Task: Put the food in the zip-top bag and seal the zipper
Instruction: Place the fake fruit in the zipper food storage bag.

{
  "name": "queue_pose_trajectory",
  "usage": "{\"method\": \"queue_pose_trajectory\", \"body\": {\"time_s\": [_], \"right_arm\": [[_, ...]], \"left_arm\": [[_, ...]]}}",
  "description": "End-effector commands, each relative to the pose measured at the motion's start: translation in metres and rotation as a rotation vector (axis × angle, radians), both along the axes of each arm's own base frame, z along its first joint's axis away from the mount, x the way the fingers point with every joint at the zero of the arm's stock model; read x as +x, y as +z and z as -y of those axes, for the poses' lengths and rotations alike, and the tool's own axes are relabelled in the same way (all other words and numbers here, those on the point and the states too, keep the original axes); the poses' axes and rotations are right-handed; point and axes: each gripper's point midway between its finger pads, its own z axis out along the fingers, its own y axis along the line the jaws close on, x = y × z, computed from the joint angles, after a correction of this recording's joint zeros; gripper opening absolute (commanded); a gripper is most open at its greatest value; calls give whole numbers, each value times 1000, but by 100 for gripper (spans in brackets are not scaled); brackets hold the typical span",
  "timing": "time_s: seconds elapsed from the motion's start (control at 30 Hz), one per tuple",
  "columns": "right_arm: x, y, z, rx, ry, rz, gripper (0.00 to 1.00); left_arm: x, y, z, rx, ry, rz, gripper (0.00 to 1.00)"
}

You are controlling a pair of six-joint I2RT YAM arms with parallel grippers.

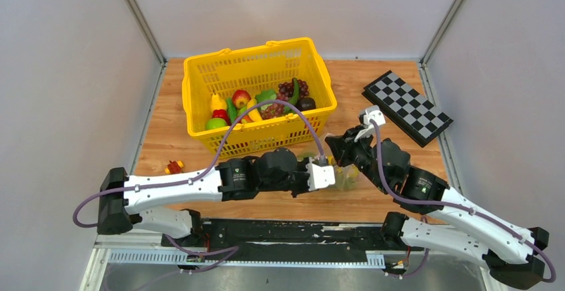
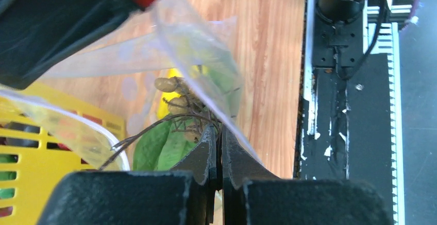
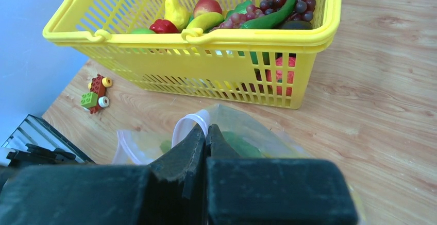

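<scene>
L gripper (image 2: 217,132) is pinching the peanut plant's brown stems in the bag's mouth & R gripper (image 3: 206,132) the bag (image 1: 346,176), jaws pressed together, mid front edge of the desk (image 1: 166,141), greens (image 2: 160,153) inside; prob. loading step, next needing L gripper to let the plant go into the bag.

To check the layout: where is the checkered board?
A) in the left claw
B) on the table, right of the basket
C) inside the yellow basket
B: the checkered board lies flat on the table, right of the yellow basket and apart from it.
</scene>
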Motion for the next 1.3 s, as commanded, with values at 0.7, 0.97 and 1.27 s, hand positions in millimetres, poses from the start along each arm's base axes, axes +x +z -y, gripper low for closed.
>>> {"method": "queue_pose_trajectory", "body": {"time_s": [0.7,0.97,1.27], "right_arm": [[-24,40,-27,197,194,56,1],[-18,35,-16,183,136,54,1],[2,26,17,184,-81,39,0]], "left_arm": [[13,63,-16,-220,218,220,0],[32,66,-26,-291,308,115,69],[35,100,-62,-377,368,81,72]]}}
